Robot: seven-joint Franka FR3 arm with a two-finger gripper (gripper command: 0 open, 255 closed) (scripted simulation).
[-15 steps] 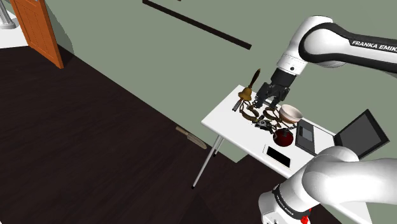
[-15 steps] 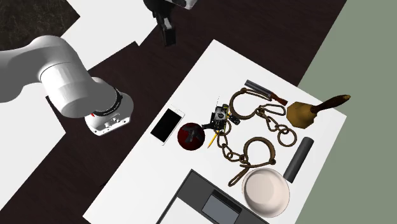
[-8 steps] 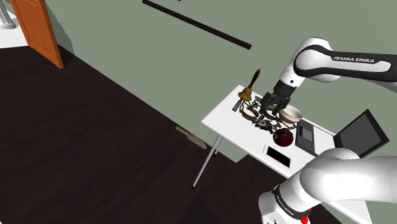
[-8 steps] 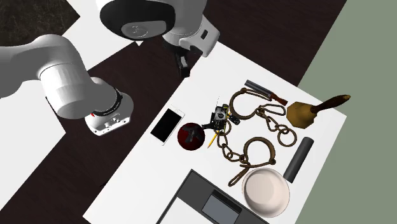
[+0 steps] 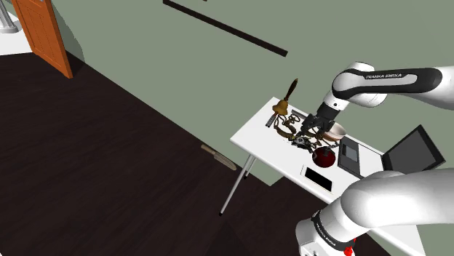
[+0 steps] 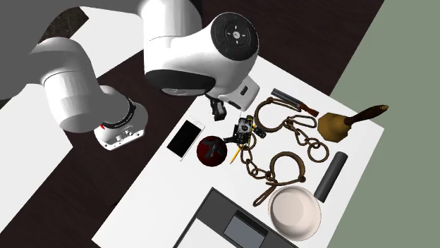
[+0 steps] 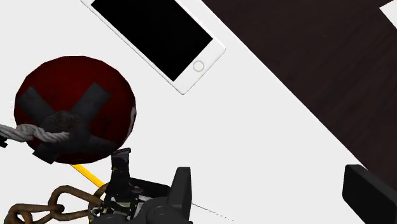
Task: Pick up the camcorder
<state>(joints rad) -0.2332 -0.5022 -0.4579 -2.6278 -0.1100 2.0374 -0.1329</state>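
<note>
None of the lifting is done yet: the small black camcorder (image 6: 244, 131) lies on the white bench (image 6: 151, 201). In the second exterior view my pincer (image 6: 215, 107) hangs just left of it, open and holding nothing. In the wrist view the camcorder (image 7: 127, 194) sits just outside one finger, not between them. I think I must shift over, drop and squeeze.

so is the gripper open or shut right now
Open: in the wrist view the gripper has its black fingers wide apart, bare table between them; the camcorder lies outside one finger, unclasped.
</note>
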